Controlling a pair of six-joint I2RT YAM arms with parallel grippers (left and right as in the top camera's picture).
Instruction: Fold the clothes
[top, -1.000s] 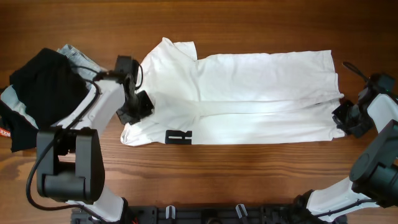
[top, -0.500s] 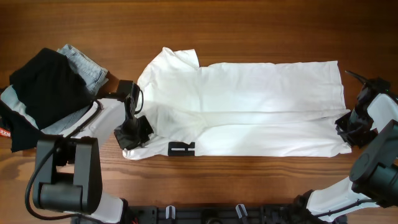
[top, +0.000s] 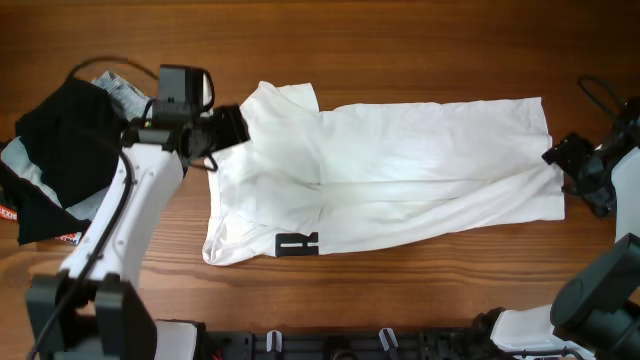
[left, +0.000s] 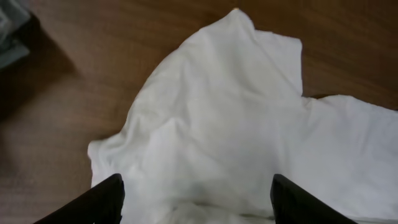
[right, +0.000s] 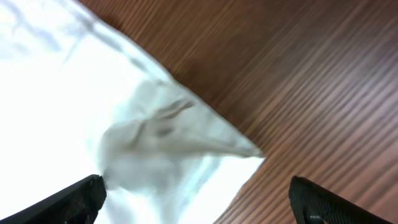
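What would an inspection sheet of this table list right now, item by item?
Surface: brown wooden table, no spills seen.
Job's things: white T-shirt lying lengthwise and wrinkled, with a black logo patch at its near edge; black garment and grey garment heaped at the left.
Clutter: nothing seen.
Grippers: left gripper open above the shirt's sleeve end; right gripper open over a hem corner.
Cables: black cable looping off the left arm; second cable at the right.
Surroundings: black rail along the near edge.

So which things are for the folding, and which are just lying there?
For the job: white T-shirt, left fingers, right fingers.
Just lying there: black garment, pale denim piece, piled beside the left arm, maybe waiting their turn.
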